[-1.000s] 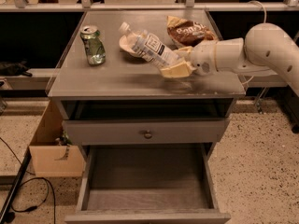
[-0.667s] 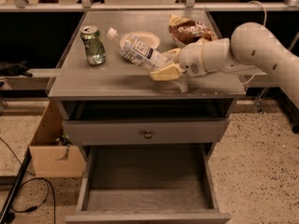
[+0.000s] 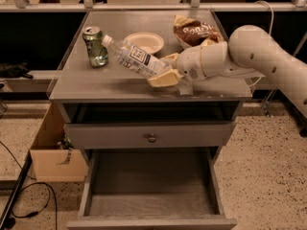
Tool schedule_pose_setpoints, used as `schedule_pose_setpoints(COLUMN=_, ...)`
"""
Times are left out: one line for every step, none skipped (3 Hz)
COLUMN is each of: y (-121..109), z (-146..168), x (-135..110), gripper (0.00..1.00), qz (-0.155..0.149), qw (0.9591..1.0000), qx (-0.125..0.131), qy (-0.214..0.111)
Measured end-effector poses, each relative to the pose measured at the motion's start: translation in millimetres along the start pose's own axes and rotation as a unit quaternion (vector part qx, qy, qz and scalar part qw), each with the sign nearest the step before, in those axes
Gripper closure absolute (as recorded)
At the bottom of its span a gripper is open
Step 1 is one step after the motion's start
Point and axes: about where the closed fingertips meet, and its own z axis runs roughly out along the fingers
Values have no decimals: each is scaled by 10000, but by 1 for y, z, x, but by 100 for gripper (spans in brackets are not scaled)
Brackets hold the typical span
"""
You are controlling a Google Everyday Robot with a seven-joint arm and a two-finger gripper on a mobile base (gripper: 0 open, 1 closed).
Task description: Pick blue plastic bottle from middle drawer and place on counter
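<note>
The blue plastic bottle is clear with a white cap and a white label. It is tilted, cap up to the left, above the counter. My gripper reaches in from the right on a white arm and is opening at the bottle's lower end, over the counter's front middle. The middle drawer is pulled open below, with a bare grey floor and nothing in it.
A dented green soda can stands at the counter's left. A shallow cream bowl and a brown chip bag sit at the back. The closed drawer front with a round knob is above the open drawer. A cardboard box stands on the floor left.
The arm has carried the bottle to the left across the counter, and the bottle's cap end is now close to the green can.
</note>
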Motion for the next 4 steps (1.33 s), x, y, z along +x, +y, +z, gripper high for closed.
schedule_pose_setpoints(y=0, z=0, x=0, gripper=53, qz=0, qw=10000, qx=0, qy=0)
schedule_pose_setpoints(y=0, z=0, x=0, gripper=22, qz=0, qw=10000, qx=-1, qy=0)
schedule_pose_setpoints(y=0, z=0, x=0, gripper=0, qz=0, qw=10000, qx=-2, qy=0)
schedule_pose_setpoints(y=0, z=0, x=0, gripper=0, qz=0, qw=10000, qx=-2, qy=0)
